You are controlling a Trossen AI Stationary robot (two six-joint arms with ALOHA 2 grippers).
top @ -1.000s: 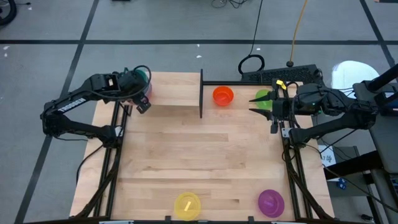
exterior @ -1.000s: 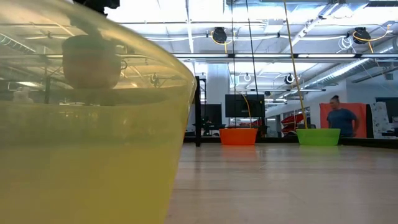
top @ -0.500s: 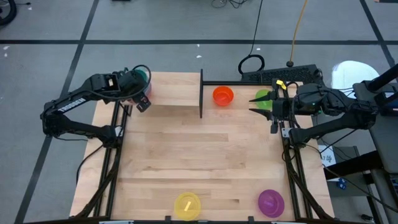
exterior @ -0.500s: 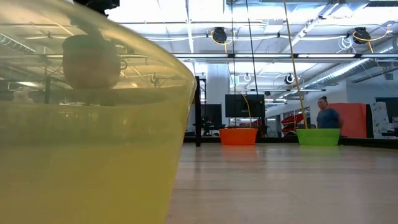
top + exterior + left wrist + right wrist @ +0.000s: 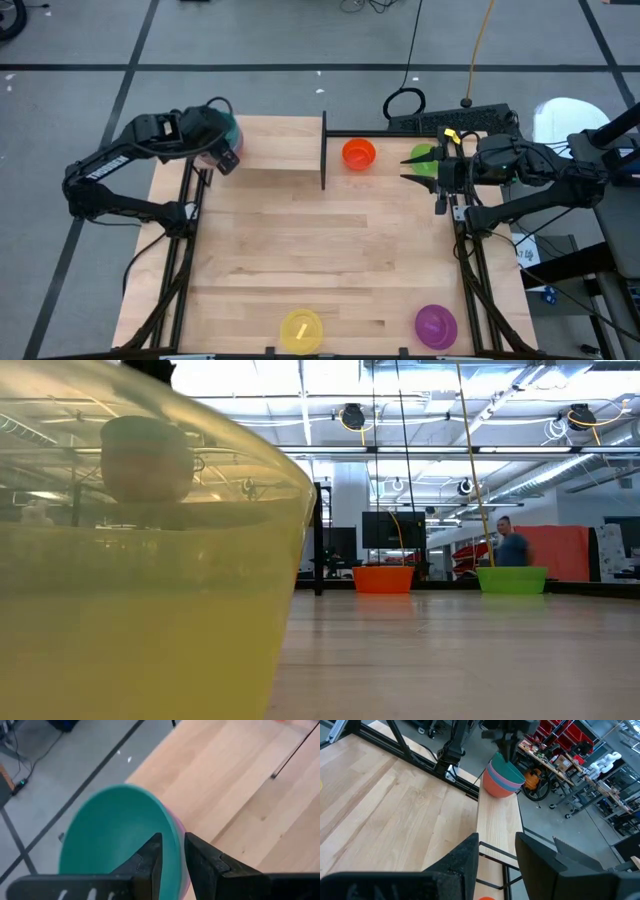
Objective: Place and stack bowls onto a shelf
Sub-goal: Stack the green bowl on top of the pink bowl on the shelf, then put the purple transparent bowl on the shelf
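Observation:
A stack of bowls with the teal bowl (image 5: 115,835) on top sits at the far left end of the shelf (image 5: 280,145), a pale board with a black upright (image 5: 323,150). In the right wrist view the stack (image 5: 502,780) shows red, pink and teal layers. My left gripper (image 5: 222,142) is part open around the teal bowl's rim. My right gripper (image 5: 408,167) is open and hovers at the table's right side, by the green bowl (image 5: 426,160). The orange bowl (image 5: 358,153), yellow bowl (image 5: 301,330) and purple bowl (image 5: 435,324) rest on the tabletop. My left gripper (image 5: 172,842) straddles the teal bowl's rim (image 5: 172,820), one finger (image 5: 152,852) inside the bowl and one (image 5: 200,852) outside. It comes from above, pointing down. A pink rim shows just under the teal one. I cannot tell whether the stack is lifted off the shelf.
The yellow bowl (image 5: 140,580) stands right in front of the low camera and hides the table's left half. The orange bowl (image 5: 383,579) and green bowl (image 5: 511,580) stand on the far part of the table. A person walks in the room behind. Bare tabletop (image 5: 330,250) lies in the middle.
My left gripper has shifted a little toward the table's far left corner and opened around the teal bowl's rim. My right arm has kept still. The person in the background has walked across the room.

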